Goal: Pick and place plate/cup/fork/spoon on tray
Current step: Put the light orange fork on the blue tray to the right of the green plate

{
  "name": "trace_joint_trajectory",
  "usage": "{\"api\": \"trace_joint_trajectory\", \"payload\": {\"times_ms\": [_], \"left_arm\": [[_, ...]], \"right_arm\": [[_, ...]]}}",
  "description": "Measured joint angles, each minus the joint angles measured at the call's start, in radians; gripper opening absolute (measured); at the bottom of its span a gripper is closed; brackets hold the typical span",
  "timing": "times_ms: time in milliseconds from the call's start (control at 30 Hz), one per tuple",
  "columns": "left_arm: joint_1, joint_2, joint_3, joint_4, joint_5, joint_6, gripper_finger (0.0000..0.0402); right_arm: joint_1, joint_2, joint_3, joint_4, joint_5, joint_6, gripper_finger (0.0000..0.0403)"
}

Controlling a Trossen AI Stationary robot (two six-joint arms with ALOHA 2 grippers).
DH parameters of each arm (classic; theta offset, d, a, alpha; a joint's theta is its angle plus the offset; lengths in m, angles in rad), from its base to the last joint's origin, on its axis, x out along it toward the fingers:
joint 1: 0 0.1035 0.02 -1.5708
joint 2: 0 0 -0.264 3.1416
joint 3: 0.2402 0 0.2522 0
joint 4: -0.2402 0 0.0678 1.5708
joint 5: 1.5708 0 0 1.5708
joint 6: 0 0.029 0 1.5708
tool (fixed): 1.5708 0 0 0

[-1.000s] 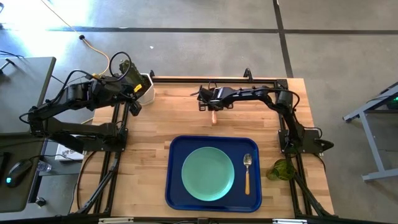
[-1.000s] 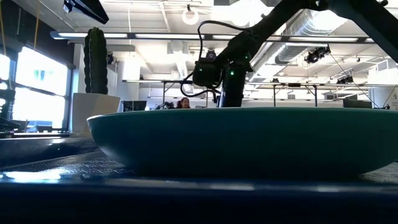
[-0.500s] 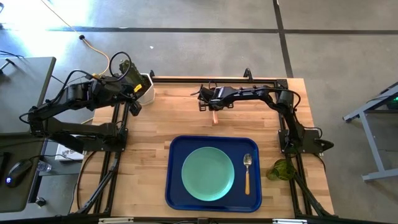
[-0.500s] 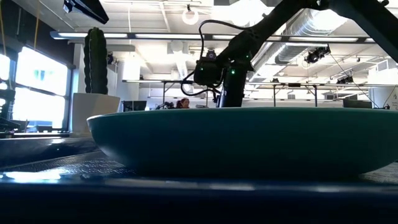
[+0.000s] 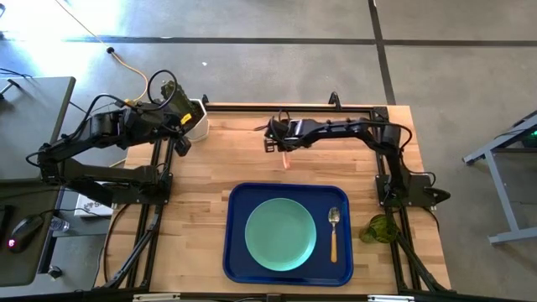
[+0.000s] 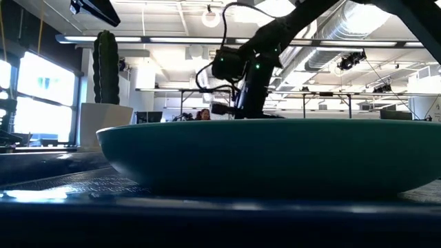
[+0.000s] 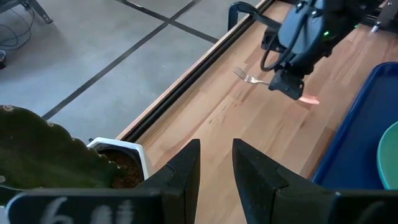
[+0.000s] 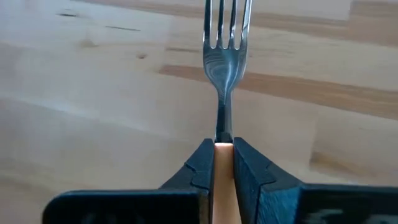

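Note:
My right gripper (image 5: pixel 280 144) hangs over the far middle of the table, shut on the fork (image 7: pixel 245 76), whose silver tines (image 8: pixel 227 25) point away toward the far edge. On the near side lies the blue tray (image 5: pixel 239 201), with the mint-green plate (image 5: pixel 280 234) and the spoon (image 5: pixel 333 231) resting flat in it. The green cup (image 5: pixel 379 228) stands on the table right of the tray. My left gripper (image 7: pixel 215 163) waits open at the far left, beside the cactus pot. My right gripper pinches the fork's orange-tan handle (image 8: pixel 222 158) between its two fingers, close to where the handle meets the metal neck. The fingers come steeply from above and lie across the handle. The handle's free end (image 5: pixel 286 160) sticks out on the near side, and the fork seems lifted off the table.
A white pot with a cactus (image 5: pixel 198 117) stands at the far left corner, next to my left arm. Bare wood lies between the fork and the tray's far rim. In the low view the plate (image 6: pixel 269 155) fills the foreground.
My right gripper has risen over the far middle of the table and drifted a little toward the left edge. The fork has gone up with it.

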Motion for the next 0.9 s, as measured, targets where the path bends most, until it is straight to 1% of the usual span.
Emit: {"api": "trace_joint_trajectory", "payload": {"times_ms": [300,600,900], "left_arm": [[0.000,0.000,0.000,-0.001,0.002,0.000,0.0083],[0.000,0.000,0.000,-0.001,0.007,-0.001,0.0083],[0.000,0.000,0.000,-0.004,0.007,-0.001,0.0083]], "right_arm": [[0.049,-0.096,0.002,-0.005,0.053,0.020,0.0017],[0.105,-0.226,0.003,-0.047,0.054,0.097,0.0017],[0.192,-0.323,0.003,-0.073,0.048,0.182,0.0017]]}}
